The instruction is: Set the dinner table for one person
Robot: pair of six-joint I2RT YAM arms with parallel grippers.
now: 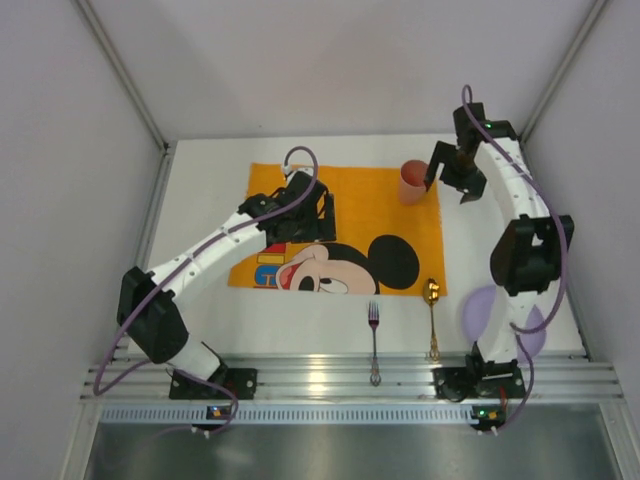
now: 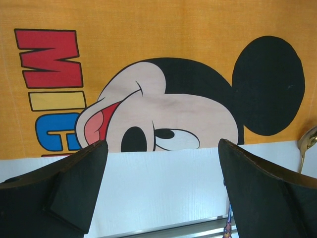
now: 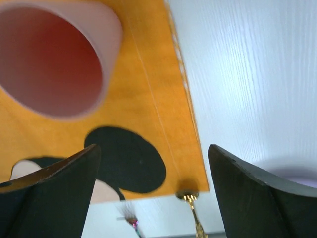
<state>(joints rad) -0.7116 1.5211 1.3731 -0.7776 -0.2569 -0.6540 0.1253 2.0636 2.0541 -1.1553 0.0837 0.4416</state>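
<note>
Finds the white counter (image 1: 320, 322) filling mid-frame of the top view under an orange placemat (image 1: 385, 205), left tool (image 2: 162, 168) spread wide and empty over its left-centre, right tool (image 1: 449, 190) likewise apart, clear of the pink cup (image 1: 412, 182) at upper right.

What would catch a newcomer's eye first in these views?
The bright orange Mickey Mouse placemat in the middle of the white dinner table dominates. A pink cup stands on its far right corner, and a fork on bare table and a gold spoon partly on the mat lie by its near right corner. A lilac plate sits at the near right, partly hidden by the right arm.
</note>
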